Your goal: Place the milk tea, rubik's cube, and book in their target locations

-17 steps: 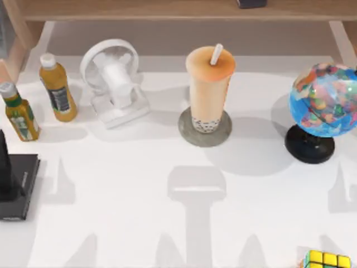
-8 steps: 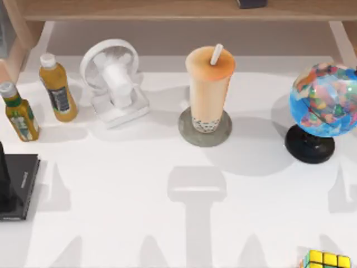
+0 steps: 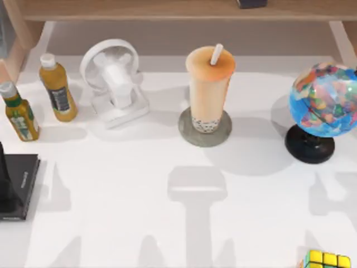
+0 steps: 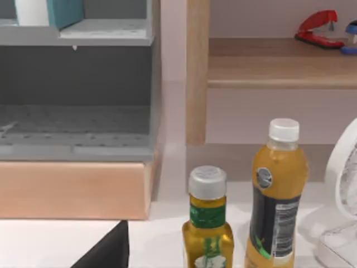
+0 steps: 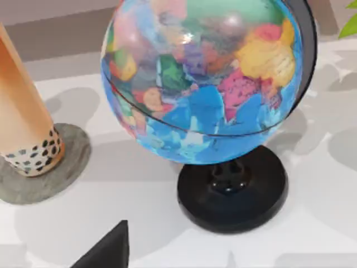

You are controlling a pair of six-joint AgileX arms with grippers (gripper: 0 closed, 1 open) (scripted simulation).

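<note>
The milk tea [image 3: 209,84], a tall peach-orange cup with a white straw, stands upright on a grey round coaster [image 3: 189,133] at the table's middle back; its pearl-filled base [image 5: 30,159] is in the right wrist view. The rubik's cube [image 3: 327,260] lies at the front right edge, yellow squares up. A light teal book [image 4: 64,11] stands on the upper level of a grey rack [image 4: 78,89]. A dark sliver of my left arm [image 3: 3,167] rises at the left edge over a black slab [image 3: 19,184]. A black wedge of each gripper shows in the wrist views.
A multicoloured globe [image 3: 323,100] on a black stand is at the right. A white fan [image 3: 114,81] and two yellow-green bottles [image 3: 57,86] [image 3: 18,111] stand back left. A wooden shelf [image 3: 167,10] runs along the back, holding a red stapler [image 4: 315,30].
The dark sliver at the left edge has drawn further left. Arm shadows along the table's front have shifted. The cup, cube and globe have not moved.
</note>
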